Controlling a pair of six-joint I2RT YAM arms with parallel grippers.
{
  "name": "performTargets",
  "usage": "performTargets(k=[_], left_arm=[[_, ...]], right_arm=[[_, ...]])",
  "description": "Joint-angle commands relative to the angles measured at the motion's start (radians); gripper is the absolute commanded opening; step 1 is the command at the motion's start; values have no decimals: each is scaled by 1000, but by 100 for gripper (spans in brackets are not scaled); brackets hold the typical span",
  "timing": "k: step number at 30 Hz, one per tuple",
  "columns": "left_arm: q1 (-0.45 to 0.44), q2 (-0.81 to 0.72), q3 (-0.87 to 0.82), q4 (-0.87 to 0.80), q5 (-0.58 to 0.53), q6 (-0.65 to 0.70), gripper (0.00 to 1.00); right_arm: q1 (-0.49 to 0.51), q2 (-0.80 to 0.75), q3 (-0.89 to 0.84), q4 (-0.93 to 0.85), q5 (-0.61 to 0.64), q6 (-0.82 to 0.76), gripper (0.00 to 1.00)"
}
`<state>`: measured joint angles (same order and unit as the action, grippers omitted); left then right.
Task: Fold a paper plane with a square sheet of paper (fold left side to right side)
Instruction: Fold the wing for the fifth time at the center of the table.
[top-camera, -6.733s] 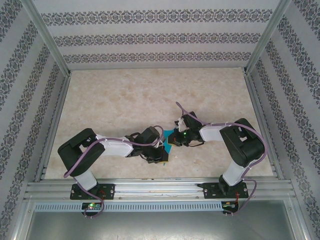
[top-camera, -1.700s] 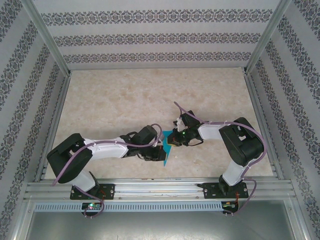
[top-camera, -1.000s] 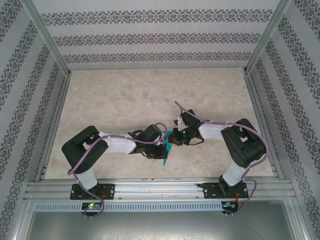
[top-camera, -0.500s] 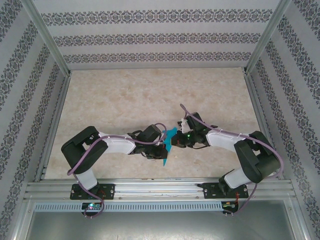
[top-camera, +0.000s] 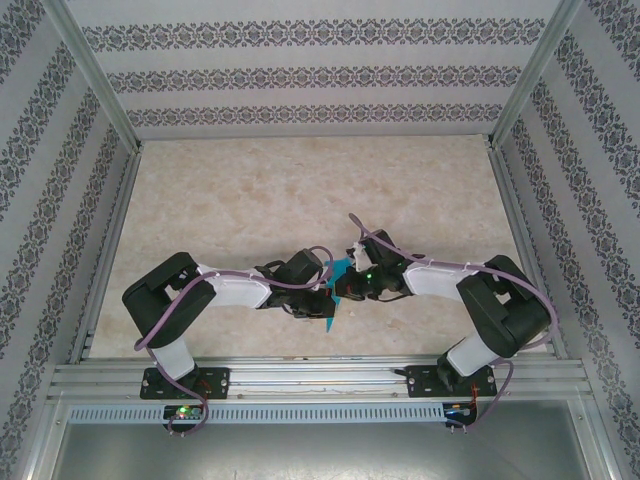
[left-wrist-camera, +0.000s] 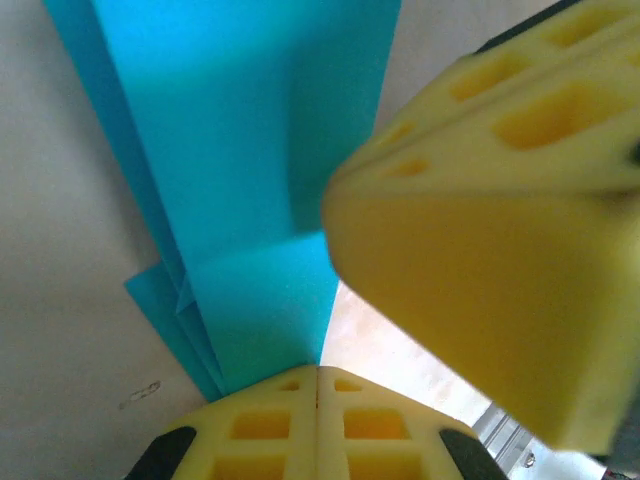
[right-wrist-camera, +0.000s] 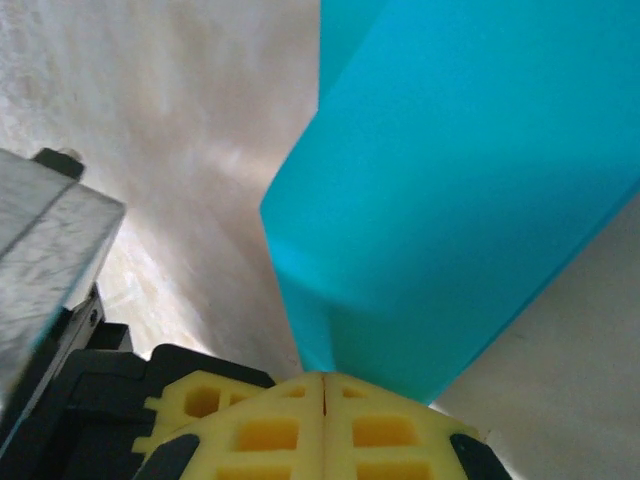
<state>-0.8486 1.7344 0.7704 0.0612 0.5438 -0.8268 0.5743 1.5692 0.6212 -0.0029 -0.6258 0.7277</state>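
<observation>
Paper first: the folded teal paper (top-camera: 342, 270) runs near-to-far between my arms. My right pincer (right-wrist-camera: 324, 378) is clamped on one end; my left pincer (left-wrist-camera: 318, 368), closed, touches its opposite edge.

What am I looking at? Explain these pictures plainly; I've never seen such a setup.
Two robot arms are bolted at the near edge of a marble-patterned table. One picture looks down from above; the other two come from a camera on each wrist, looking along its yellow fingers. Each arm ends in a two-finger gripper. The left gripper and the right gripper are both shut on one partly folded teal paper sheet, holding it between them. Layered creases show along its edge.
</observation>
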Motion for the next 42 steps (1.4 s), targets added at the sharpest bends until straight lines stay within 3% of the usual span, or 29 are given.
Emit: performTargets(k=[1,18,42], left_arm=[[5,6,-21,-72,-47,-2,0],[5,5,-35,-86,-46,-4,0],[3,-1,-51,-89,-45,-5,0]], right_arm=[[13,26,-9,12,3,13,0],[-11,83,42,-48,92,-56,0],[-149,178,167,-70,89,-147,0]])
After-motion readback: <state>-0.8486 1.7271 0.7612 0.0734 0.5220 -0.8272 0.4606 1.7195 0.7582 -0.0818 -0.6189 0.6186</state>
